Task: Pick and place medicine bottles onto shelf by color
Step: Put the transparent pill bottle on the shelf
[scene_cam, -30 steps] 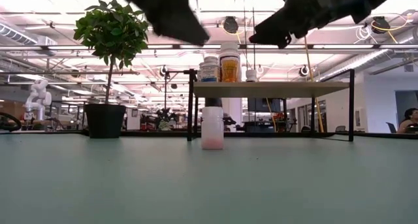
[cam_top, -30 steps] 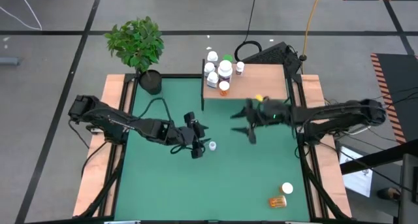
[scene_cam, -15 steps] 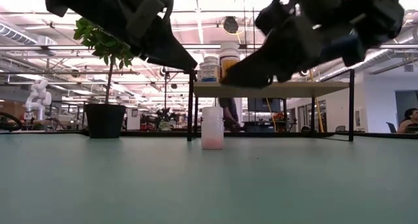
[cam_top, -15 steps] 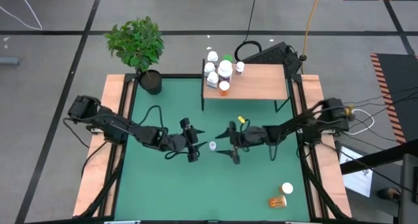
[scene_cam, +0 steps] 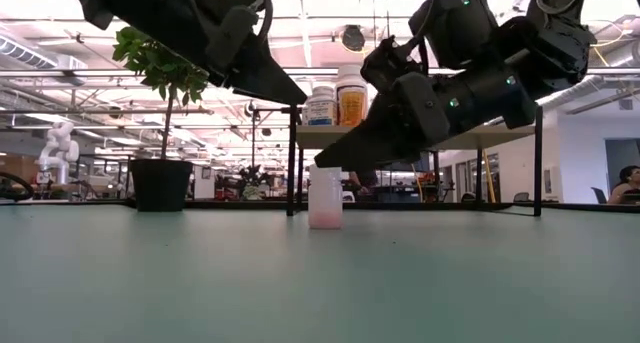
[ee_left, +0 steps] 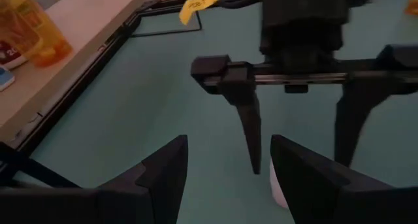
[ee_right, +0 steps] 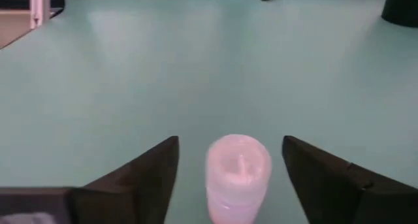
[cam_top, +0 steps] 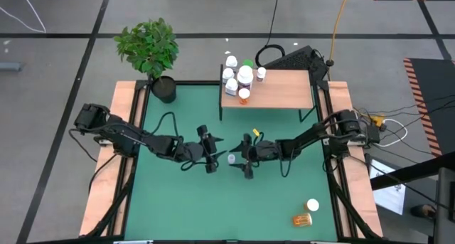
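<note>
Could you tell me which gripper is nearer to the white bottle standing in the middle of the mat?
The right. The right gripper is open with the white bottle between its fingers, untouched. The left gripper, also open, hovers just beside the bottle, on its other side.

White bottle (cam_top: 231,158) on green mat (cam_top: 185,201); light-wood shelf (cam_top: 284,91).

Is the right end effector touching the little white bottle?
Apart. The right wrist view shows green mat between the bottle and both fingers of the right end effector.
</note>
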Robot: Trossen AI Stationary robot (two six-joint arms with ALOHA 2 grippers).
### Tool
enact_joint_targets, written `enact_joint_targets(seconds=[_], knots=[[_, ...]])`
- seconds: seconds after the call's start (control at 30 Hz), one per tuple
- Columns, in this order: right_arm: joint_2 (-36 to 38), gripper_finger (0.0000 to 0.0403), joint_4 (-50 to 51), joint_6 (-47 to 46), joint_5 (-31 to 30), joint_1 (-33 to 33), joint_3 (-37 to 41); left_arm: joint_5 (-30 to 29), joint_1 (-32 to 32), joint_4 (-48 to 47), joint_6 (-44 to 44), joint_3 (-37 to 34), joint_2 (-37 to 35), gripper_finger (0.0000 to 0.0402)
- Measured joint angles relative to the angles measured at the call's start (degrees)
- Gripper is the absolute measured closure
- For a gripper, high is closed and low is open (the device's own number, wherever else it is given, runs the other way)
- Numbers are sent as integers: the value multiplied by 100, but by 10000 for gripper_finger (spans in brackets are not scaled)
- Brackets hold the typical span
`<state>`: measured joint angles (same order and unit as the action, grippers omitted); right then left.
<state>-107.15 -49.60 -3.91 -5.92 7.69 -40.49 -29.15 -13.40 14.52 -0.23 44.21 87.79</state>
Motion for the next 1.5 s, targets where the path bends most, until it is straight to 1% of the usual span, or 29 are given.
enact_joint_targets(seconds=[0.17,0.27,0.43,0.57,0.63,0.7,0.77,0.9,1.0,1.1,1.17,1.3,1.4,1.5], knots=[[0,199,154,-140,28,-67,2,0,-1,26,58,0,0,181],[0,230,226,-129,165,-73,2,2,-1,72,133,0,0,181],[0,266,228,-118,171,-73,2,2,-1,78,159,0,0,181],[144,275,313,-94,158,-80,7,2,-1,71,160,2,0,181],[444,272,672,-11,156,-97,7,-85,-1,68,66,2,0,181],[880,269,1184,78,109,-136,7,-332,-1,3,-98,4,0,181],[1446,268,1856,176,-128,-196,11,-518,3,-186,-205,4,0,181],[2803,269,3192,454,-699,-448,11,-566,59,-426,-421,4,0,181],[3781,269,3949,798,-1071,-812,11,-568,120,-542,-599,4,0,181],[4546,269,4344,1020,-1046,-1409,10,-568,175,-551,-612,4,0,181],[4824,269,4402,1164,-957,-1911,11,-568,228,-534,-622,4,0,181],[4853,269,4295,1358,-216,-3018,11,-569,356,-502,-683,4,0,181],[4624,269,4084,1279,210,-3730,9,-575,452,-500,-687,4,0,181],[4355,269,3864,1144,707,-4265,11,-581,518,-487,-687,4,0,181]])
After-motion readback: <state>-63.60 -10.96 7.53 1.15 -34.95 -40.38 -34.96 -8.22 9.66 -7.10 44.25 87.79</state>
